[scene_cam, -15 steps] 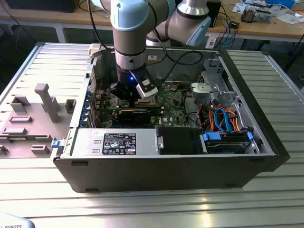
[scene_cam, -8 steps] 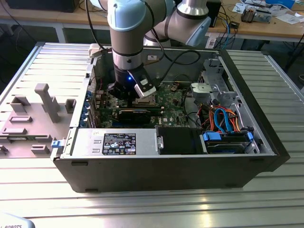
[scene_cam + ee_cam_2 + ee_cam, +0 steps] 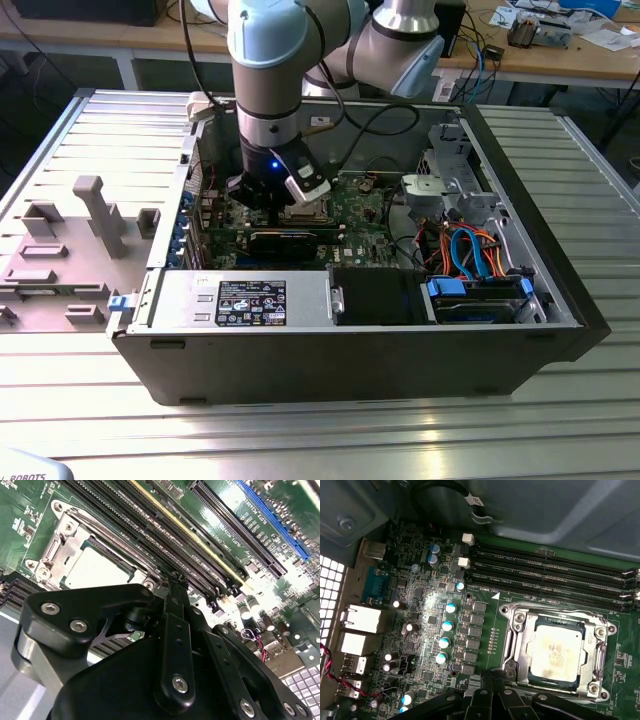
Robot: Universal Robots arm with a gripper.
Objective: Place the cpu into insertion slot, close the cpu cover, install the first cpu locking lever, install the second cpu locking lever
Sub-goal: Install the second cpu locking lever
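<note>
The cpu [image 3: 557, 650] lies flat in the insertion slot [image 3: 311, 212] on the green board, its silvery top facing up. The cpu cover [image 3: 516, 630], a silver frame, lies down around it, and the chip shows through its window. In the second wrist view the cpu [image 3: 97, 570] and cpu cover [image 3: 62, 545] sit just beyond the fingertips. My gripper [image 3: 491, 679] hovers beside one edge of the socket, shut, with nothing seen between its black fingers [image 3: 176, 587]. A thin metal lever [image 3: 555, 611] runs along the socket edge nearest the memory slots. In the exterior view the gripper [image 3: 270, 200] reaches down into the open computer case.
Long black memory slots [image 3: 555, 575] run beside the socket. A long black card [image 3: 285, 240] lies across the board nearer the case front. A silver power supply [image 3: 240, 300], bundled cables [image 3: 470, 250] and a drive cage [image 3: 450, 170] crowd the case. Grey fixtures [image 3: 95, 215] stand at the exterior view's left.
</note>
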